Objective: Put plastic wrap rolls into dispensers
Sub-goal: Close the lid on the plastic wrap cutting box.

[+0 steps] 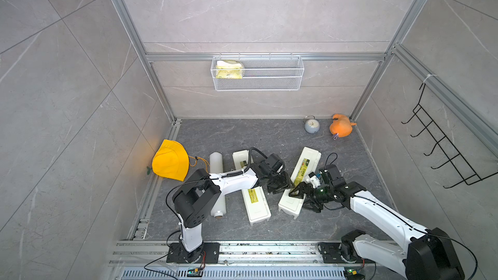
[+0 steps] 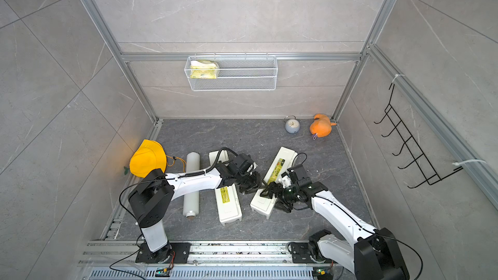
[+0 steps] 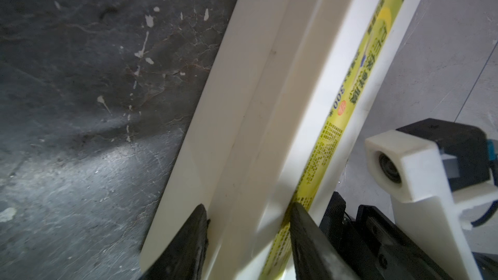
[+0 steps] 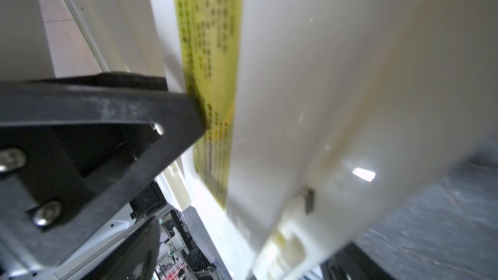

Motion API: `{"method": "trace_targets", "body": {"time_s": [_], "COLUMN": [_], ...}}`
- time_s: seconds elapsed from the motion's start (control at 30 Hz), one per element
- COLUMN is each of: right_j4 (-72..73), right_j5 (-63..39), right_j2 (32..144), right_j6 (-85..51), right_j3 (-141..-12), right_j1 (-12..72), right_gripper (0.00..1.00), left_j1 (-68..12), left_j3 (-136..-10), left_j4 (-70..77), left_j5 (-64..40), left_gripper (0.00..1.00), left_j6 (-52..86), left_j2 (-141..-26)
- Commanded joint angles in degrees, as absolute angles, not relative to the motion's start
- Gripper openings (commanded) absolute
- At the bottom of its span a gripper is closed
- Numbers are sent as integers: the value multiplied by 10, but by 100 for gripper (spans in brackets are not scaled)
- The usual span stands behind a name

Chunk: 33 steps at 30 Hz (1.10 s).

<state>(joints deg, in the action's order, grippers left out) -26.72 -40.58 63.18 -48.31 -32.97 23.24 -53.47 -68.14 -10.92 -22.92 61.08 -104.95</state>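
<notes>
My left gripper [image 3: 248, 207] is half open at the long edge of the right dispenser [image 1: 310, 157]. 1 finger [image 3: 196, 238] is on its white side. The other finger sits on the yellow-green label strip [image 1: 303, 169].

My right gripper [image 1: 301, 200] is at the near part of the same box, with its jaws spread wide. 1 finger tip touches the label strip. I cannot tell if the other finger touches the box, so I cannot say it has hold of it.

The right dispenser lies slanted on the dark table [image 1: 242, 136]. Just to its left lies the middle dispenser [image 1: 256, 206], flat, with my left arm crossing over its middle.

I can see 1 plastic wrap roll [image 1: 216, 162]. It lies on the table, out of both boxes, just left of the middle dispenser. Its tan core points to the near side. My left arm hides its middle too.

Left of the roll is a yellow cap [image 1: 169, 160].

Far back sit a small clock [image 1: 312, 125] and an orange soft toy [image 1: 341, 126], near each other. On the back wall hangs a white wire basket [image 1: 269, 82] with a yellow packet [image 1: 229, 71] at its left end.
</notes>
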Motion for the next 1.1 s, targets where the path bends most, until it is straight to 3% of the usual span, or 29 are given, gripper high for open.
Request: {"method": "trace_targets", "body": {"time_s": [0.0,0.33,0.5,0.6,1.07], "right_j4": [-201,-158,-89,-99,-225], "right_j5": [-486,-421,-396,-380,-371], "right_j2": [622,641,643,634,666], "right_j6": [-504,-522,-597,-601,-452], "right_j3": [-315,-304,-258,-257,-332], "right_j1": [274,281,285,283,175], "right_gripper": [90,90,78,77,79], "left_j1": [-574,-575,-575,-578,-581], "left_j3": [-658,-639,-603,-583,-557], "left_j4": [-214,-205,-185,-174,-172], "left_j5": [-266,-262,-259,-257,-255], "left_gripper": [50,50,50,50,50], "left_j6": [609,610,622,630,631], "left_j2": [-1092,-1084,-1068,-1059,-1040]}}
